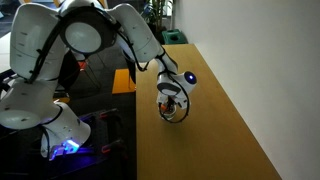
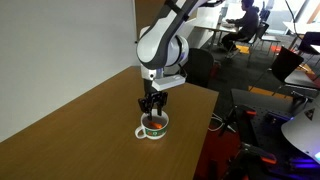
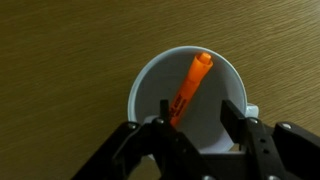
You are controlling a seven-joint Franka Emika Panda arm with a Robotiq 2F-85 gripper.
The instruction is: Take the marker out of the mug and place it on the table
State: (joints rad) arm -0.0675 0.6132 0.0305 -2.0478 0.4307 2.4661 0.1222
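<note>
The white mug [image 3: 225, 85] stands on the yellowish-brown wooden table [image 3: 60, 60]. The orange marker [image 3: 190, 85] leans inside it, its tip against the far rim. My gripper [image 3: 198, 112] is open and straddles the mug's near side, with the left finger next to the marker's lower end and the right finger by the inner wall. In both exterior views the gripper [image 2: 152, 108] reaches straight down into the mug [image 2: 153, 129]; in an exterior view the gripper [image 1: 172, 104] hides most of the mug [image 1: 166, 113].
The table [image 1: 220, 120] is long, and its edge drops off beside the robot base. An orange patch lies on the floor farther back. Office chairs and a seated person [image 2: 245, 20] are beyond the table's far end.
</note>
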